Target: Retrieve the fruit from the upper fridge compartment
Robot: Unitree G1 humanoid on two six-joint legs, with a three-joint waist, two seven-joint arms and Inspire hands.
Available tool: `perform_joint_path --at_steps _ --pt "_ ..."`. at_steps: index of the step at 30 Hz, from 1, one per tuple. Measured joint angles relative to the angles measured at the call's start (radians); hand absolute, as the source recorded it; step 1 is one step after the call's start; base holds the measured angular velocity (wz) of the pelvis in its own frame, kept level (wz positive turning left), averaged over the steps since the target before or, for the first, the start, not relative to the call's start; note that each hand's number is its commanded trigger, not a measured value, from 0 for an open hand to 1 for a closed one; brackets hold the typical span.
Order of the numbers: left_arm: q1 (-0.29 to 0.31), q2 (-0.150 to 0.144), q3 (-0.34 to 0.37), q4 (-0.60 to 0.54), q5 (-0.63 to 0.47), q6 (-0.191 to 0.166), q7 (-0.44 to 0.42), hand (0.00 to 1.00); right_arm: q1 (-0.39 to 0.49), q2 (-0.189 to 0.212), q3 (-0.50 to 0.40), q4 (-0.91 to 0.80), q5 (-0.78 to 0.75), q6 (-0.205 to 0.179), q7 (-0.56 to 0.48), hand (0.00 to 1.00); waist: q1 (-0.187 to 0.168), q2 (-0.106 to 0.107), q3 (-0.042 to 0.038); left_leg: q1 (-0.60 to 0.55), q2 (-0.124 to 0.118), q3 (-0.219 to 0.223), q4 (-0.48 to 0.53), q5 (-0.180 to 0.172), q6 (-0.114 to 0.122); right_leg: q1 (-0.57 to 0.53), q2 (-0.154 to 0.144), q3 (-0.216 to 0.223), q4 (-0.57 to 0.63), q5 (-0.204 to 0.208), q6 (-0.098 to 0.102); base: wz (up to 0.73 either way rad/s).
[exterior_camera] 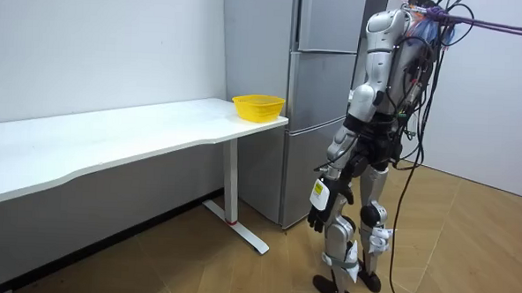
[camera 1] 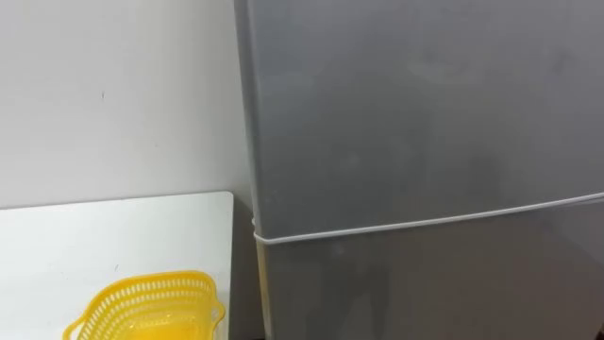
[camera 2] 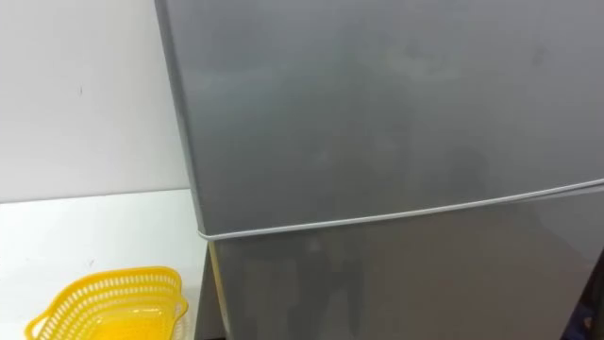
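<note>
A grey three-door fridge stands right in front of me. Its doors are all shut, with a pale seam between two of them. In the room view I stand upright facing the fridge point(exterior_camera: 321, 78), close to it. My left hand point(exterior_camera: 322, 207) hangs at my thigh, fingers relaxed and holding nothing.
A white table point(camera 1: 113, 236) runs along the wall to my left, its end close beside the fridge. A yellow plastic basket point(camera 1: 151, 307) sits on that end of the table point(exterior_camera: 111, 136). Wooden floor lies open behind me.
</note>
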Motion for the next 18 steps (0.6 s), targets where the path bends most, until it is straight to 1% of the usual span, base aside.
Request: perform_joint_path --at_steps 8,11,16,18 --pt "-0.002 0.000 -0.001 0.005 -0.003 0.000 -0.003 0.00 0.000 0.000 0.000 0.001 -0.002 -0.003 -0.001 0.00 0.000 0.001 0.0002 0.000 0.000 -0.002 0.000 0.000 0.000 0.000 0.000 0.000 0.000 0.000 0.000 0.00" --pt "-0.014 0.000 -0.001 0.010 -0.003 0.000 -0.003 0.00 0.000 0.000 0.000 -0.001 -0.002 -0.003 -0.002 0.00 0.000 0.001 0.0004 0.000 0.000 -0.002 0.000 0.000 0.000 0.000 0.000 0.000 0.000 0.000 0.000 0.00" --pt "-0.017 0.000 -0.001 0.015 -0.004 0.000 -0.003 0.00 0.000 0.000 0.000 -0.001 -0.003 -0.002 -0.002 0.00 0.000 0.001 0.0006 0.000 0.000 -0.002 0.000 0.000 0.000 0.000 0.000 -0.001 0.000 0.000 0.000 0.00" --pt "-0.017 0.000 -0.001 0.019 -0.019 0.000 -0.001 0.00 0.000 0.000 -0.001 -0.001 -0.002 -0.002 -0.002 0.00 0.000 0.001 0.0006 0.000 0.000 -0.003 0.000 0.000 0.000 0.001 0.000 -0.001 0.000 0.000 0.000 0.00"
